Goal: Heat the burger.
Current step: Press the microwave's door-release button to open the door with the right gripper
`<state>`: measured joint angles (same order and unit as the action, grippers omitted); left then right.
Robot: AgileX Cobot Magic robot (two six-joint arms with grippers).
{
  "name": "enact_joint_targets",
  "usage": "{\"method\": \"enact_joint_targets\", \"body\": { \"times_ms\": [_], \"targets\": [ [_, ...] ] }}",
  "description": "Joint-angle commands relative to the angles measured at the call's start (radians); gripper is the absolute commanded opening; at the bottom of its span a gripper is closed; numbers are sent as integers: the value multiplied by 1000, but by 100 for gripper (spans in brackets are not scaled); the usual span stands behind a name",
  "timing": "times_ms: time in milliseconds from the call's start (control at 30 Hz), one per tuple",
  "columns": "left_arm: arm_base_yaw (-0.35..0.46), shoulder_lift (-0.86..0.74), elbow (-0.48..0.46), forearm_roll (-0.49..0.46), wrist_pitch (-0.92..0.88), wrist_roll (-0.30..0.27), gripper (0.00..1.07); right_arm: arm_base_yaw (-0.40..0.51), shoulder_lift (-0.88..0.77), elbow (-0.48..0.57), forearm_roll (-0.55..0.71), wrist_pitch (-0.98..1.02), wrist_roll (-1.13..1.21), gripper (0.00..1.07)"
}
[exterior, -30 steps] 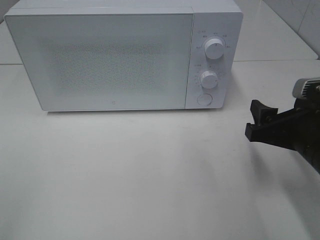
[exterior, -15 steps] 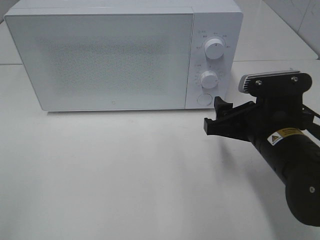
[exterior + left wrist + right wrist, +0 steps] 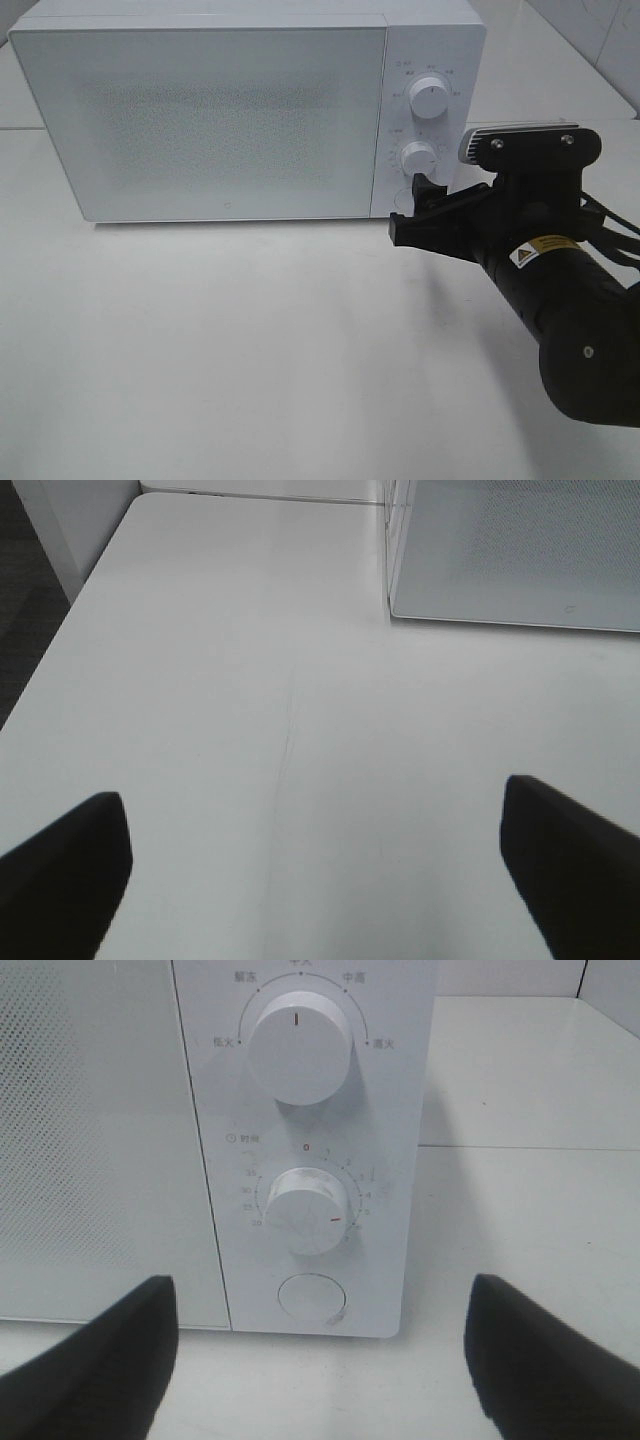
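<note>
A microwave stands on the far part of the worktop, left of centre. Its door takes up the left and middle of the front, and the panel is at the right end. On the panel the upper knob sits above the lower knob, with the button below both. The right gripper is just in front of the panel's lower part, level with the button, on an arm that reaches in from the near right. The left gripper hangs over the worktop, near and left of the microwave's left front corner.
</note>
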<state>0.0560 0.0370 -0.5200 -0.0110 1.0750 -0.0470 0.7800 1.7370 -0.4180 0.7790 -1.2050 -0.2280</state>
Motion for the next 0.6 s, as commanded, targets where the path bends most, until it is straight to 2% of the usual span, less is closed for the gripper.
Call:
{"method": "enact_joint_targets", "body": {
  "times_ms": [33,300,367,433,467,500,533,600],
  "targets": [
    [2,-1,3,-2,-9,2,92,3,-1,-7,-3,3,53,76],
    [2,-1,3,-2,-9,2,92,3,-1,-7,-5,18,358,73],
    [2,-1,3,-2,-9,2,92,3,-1,-6,-5,46,513,70],
    [2,-1,3,-2,-9,2,92,3,-1,-6,-5,54,563,69],
    [2,-1,3,-2,-9,2,92,3,-1,-6,-5,77,697,66],
    [2,-1,3,-2,-9,2,92,3,-1,-6,-5,77,697,66],
    [2,-1,3,-2,-9,2,92,3,-1,-6,-5,98,835,63],
    [2,-1,3,-2,-9,2,92,3,-1,-6,-5,107,888,61]
  ]
}}
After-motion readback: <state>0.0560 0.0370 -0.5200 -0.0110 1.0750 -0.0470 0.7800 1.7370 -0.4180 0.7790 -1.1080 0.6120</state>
